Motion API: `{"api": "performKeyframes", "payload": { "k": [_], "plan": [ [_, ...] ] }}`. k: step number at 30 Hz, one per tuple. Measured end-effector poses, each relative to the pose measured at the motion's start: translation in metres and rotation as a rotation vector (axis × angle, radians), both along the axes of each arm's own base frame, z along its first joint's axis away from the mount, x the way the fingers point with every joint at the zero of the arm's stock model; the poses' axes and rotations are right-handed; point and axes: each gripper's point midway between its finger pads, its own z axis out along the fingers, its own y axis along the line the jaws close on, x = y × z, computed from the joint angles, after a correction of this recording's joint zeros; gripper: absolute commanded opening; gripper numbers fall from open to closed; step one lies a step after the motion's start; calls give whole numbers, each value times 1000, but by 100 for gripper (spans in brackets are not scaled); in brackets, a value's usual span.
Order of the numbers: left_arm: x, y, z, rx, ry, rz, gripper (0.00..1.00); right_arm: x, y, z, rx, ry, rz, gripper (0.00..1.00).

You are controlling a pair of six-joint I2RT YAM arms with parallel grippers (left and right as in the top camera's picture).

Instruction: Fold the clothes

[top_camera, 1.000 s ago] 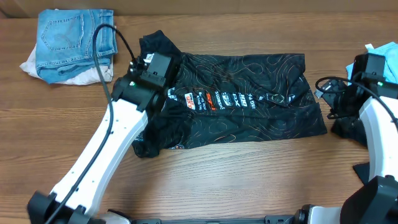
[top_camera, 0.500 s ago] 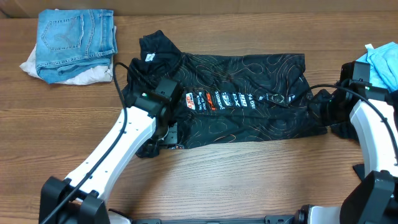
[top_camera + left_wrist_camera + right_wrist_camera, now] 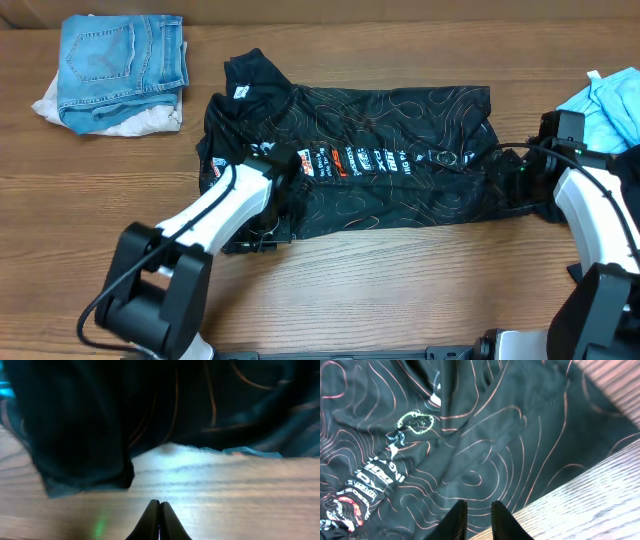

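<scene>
Both arms now down at the jersey (image 3: 400, 190), mid-table. Left gripper (image 3: 159, 510), 7 o'clock hem, snapped shut empty; I read a miss. Right gripper (image 3: 476, 515), 3 o'clock hem, narrowed; grip unclear.

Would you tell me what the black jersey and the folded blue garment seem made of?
Black jersey: likely thin synthetic knit, matte; it drapes in soft wrinkles. Folded blue garment: apparently denim, faded, with a stitched pocket and seams.

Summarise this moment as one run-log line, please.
left gripper: shut, at jersey edge | right gripper: narrowly parted over jersey, grip unclear | jersey: spread out
</scene>
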Motion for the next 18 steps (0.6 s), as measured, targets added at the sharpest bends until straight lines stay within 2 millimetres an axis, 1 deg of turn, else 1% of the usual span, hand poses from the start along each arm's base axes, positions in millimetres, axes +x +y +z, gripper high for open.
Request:
{"api": "performKeyframes", "payload": {
  "k": [5, 9, 15, 18],
  "plan": [
    [2, 6, -12, 9, 30, 29, 4, 5, 10, -10, 48, 5, 19, 20],
    [5, 17, -16, 16, 44, 74, 4, 12, 27, -17, 74, 3, 67, 21],
    [13, 40, -16, 16, 44, 163, 5, 19, 55, -24, 96, -4, 136, 22],
    [17, 51, -17, 12, 40, 196, 6, 20, 61, -33, 105, 12, 141, 22]
  ]
}}
